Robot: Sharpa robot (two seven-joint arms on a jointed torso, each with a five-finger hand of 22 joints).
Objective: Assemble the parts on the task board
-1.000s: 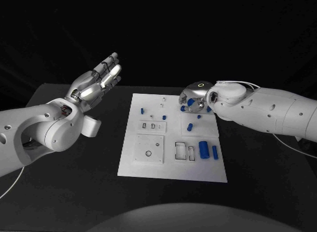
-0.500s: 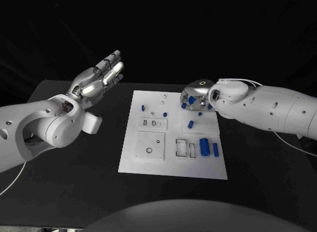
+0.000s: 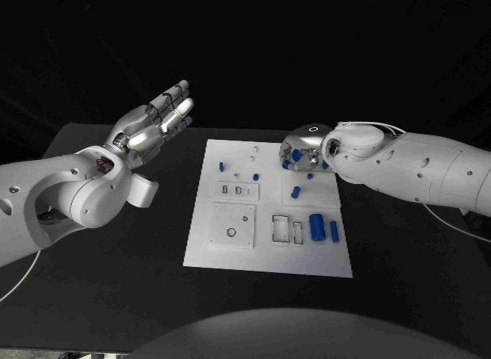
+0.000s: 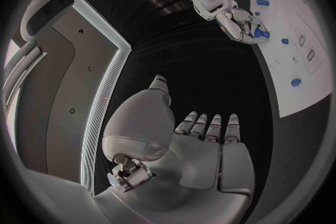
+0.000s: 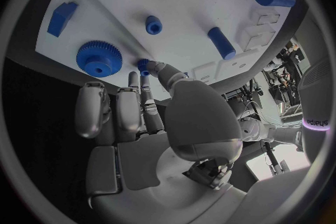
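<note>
The right hand's fingers (image 5: 143, 98) are drawn narrow, thumb and a fingertip pinching a small blue peg (image 5: 143, 64) at the far right corner of the task board (image 3: 262, 258), just beside a blue gear (image 5: 98, 58). The right hand (image 3: 303, 152) sits at that corner much as it did half a second ago, having edged slightly from a second back, so I judge the peg is being picked up, not carried. The left hand (image 3: 150, 127) has stayed raised beside the board over the worktop (image 3: 116, 292), fingers straight and apart, holding nothing. Other blue parts, including a cylinder (image 3: 316, 228), lie nearer on the board
</note>
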